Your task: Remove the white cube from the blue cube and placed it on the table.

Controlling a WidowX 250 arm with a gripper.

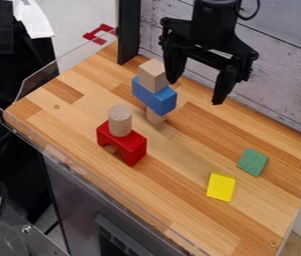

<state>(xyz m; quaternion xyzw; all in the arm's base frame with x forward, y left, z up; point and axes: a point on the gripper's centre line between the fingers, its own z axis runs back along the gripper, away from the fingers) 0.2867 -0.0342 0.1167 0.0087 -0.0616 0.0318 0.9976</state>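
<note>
The camera view is taken from above desk height, on the side opposite the plank wall (283, 75). The optical axis slopes down onto the desk (189, 150) and faces diagonally across it, toward the wall in the upper right of the frame. The desk's long edges therefore run from upper left to lower right. The grey cabinet front (72, 187) below the desk is visible at lower left. Camera range is moderate: most of the desktop fits, with its near edge cut by the lower border.
</note>
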